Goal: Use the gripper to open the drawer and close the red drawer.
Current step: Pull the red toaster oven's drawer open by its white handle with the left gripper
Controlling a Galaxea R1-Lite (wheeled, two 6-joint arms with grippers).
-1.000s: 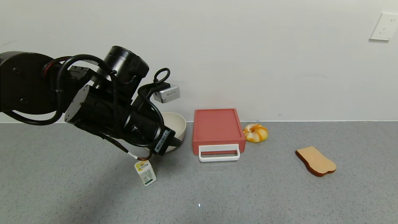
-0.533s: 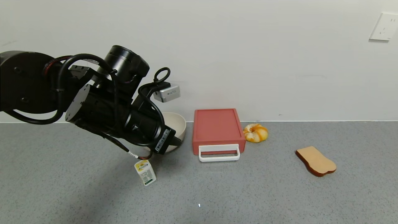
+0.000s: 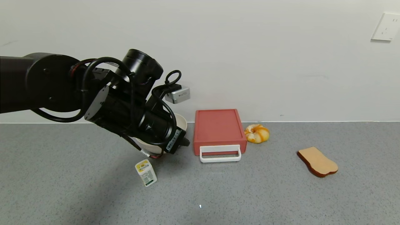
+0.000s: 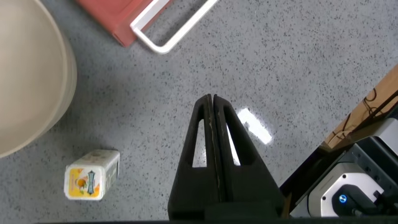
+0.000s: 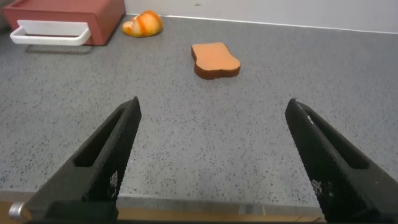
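The left claw point(image 4: 211, 102), fingers pressed together, hangs above the desk point(image 3: 250, 193) just left of the drawer point(image 3: 218, 128), holding nothing; right claw point(image 5: 211, 124) spread wide.

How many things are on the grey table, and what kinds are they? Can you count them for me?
Red drawer boxes: 1, the drawer
Bowls: 1, the beige bowl
Pretend bread foods: 2, the orange swirly bun and the toast slice
Little cartons: 1, the small white and yellow carton
Total: 5 things
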